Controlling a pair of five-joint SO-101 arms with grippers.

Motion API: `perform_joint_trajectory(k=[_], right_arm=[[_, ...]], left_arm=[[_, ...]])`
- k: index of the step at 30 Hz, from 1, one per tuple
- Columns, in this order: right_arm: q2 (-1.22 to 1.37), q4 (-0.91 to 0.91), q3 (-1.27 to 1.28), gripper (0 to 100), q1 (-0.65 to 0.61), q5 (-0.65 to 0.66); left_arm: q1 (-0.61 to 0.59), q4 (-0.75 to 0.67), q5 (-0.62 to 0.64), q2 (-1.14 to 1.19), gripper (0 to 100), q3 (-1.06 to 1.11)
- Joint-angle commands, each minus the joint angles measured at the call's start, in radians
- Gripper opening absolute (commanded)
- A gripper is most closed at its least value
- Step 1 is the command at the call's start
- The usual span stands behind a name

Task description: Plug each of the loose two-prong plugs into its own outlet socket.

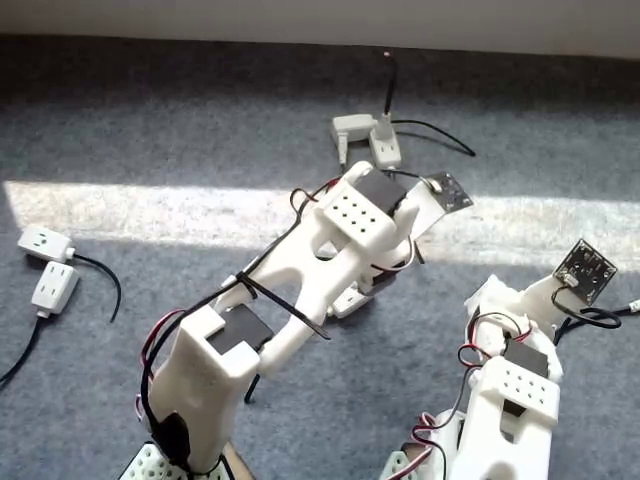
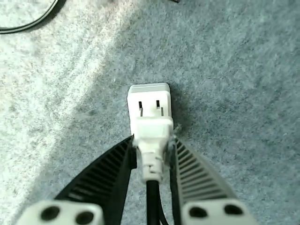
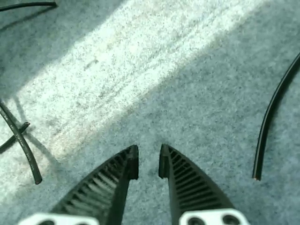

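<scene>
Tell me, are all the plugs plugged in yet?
Nothing is clearly done yet. In hand: the left gripper is shut on a white two-prong plug whose prongs are just short of the outlet socket's slots; metal shows, so it needs pushing home. The right gripper is open, holding nothing. Remaining: I can't tell whether the far pair and the left-edge pair are joined.

No readable text, labels or numbers anywhere.

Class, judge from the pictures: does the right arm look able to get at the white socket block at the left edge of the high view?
Probably not. The left arm stretches across between the right arm and the white socket block, its pincer shut on a plug.
</scene>
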Motion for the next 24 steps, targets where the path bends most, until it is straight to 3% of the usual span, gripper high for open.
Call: perform_joint_trajectory(k=[1,16,24], right_arm=[[-0.021,-0.018,-0.005,9.0,0.002,-0.009],[-0.021,-0.018,-0.005,9.0,0.002,-0.009],[-0.021,-0.018,-0.005,9.0,0.002,-0.009]], left_arm=[[-0.027,-0.011,0.006,0.033,1,-0.033],[-0.013,-0.021,0.098,0.087,1,-0.056],[-0.079,-0.021,0.112,0.165,1,-0.051]])
